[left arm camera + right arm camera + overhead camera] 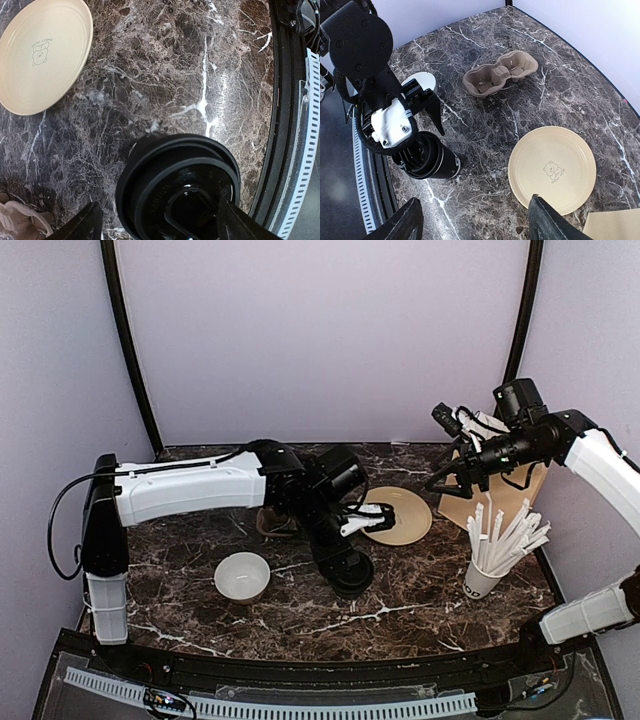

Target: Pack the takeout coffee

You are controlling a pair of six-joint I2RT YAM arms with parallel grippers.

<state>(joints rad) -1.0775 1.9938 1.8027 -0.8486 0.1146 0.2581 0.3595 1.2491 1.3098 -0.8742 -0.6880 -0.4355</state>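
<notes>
Both jaws gape wide, left seemingly astride 1 takeout coffee [439, 163], near 1 plate [552, 170], 1 bowl [242, 576], 1 carrier [500, 75].

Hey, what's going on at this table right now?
Two robot arms are packing a takeout coffee. The left gripper hangs open just above the small black paper cup with its black lid on, not gripping it. The cup stands upright on the dark marble table. The right gripper is open and empty, raised on the right. The brown pulp two-cup carrier sits empty farther back, so nothing is packed yet.
</notes>
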